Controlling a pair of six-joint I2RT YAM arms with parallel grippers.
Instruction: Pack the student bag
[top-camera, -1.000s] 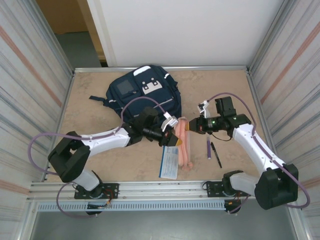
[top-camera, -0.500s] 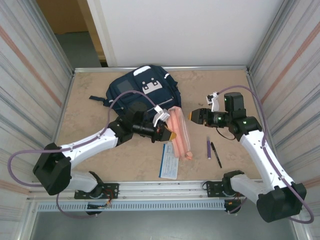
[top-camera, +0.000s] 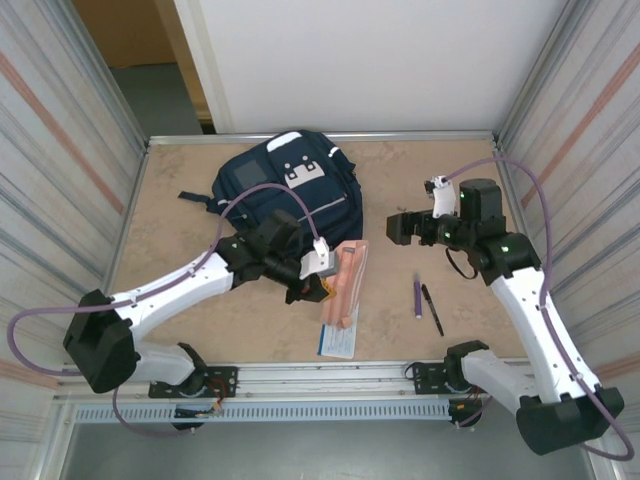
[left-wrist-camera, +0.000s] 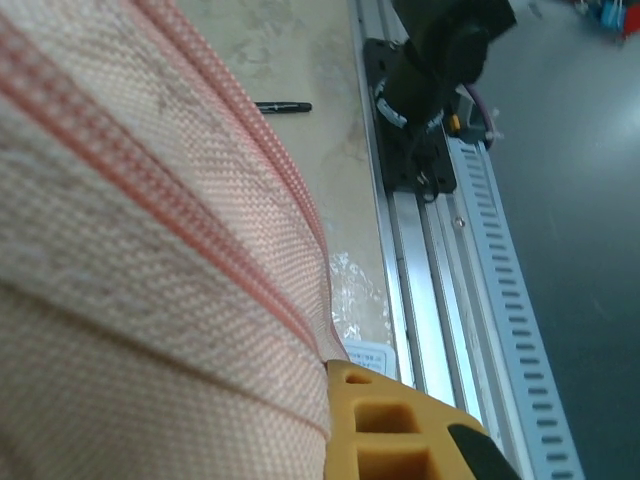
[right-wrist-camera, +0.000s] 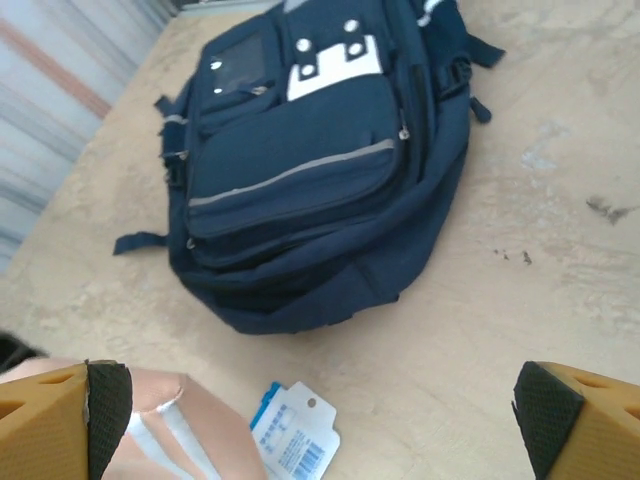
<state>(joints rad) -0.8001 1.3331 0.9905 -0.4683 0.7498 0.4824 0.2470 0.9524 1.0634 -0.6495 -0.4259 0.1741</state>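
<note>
- Left gripper (top-camera: 322, 285): jaws closed on the pouch (top-camera: 348, 278), gripping it along one long edge.
- Left wrist view: pink weave lies hard against the yellow finger (left-wrist-camera: 385, 430), and no gap shows between cloth and finger.
- The pouch runs from the left jaws toward the near edge. Its near end lies over the top of the book (top-camera: 338, 342); cannot tell whether the two touch.
- Right gripper (right-wrist-camera: 320, 415): jaws spread wide, with nothing between the pads (right-wrist-camera: 100, 405).
- Bag (right-wrist-camera: 310, 170): flat on the table (top-camera: 180, 260), front pocket up. It lies straight ahead of the right jaws and apart from both pads.
- Top view: the bag sits beyond the left jaws, on their far-left side and close by. The left wrist crosses over its near edge.
- Right wrist view: a pink corner of the pouch shows just beside the left-hand pad. The book's barcode label lies on the table under the gap.
- Purple pen (top-camera: 417, 297) and black pen (top-camera: 432, 310): side by side on the table. They are on the near side of the right jaws, apart from them, and well apart from the left jaws.
</note>
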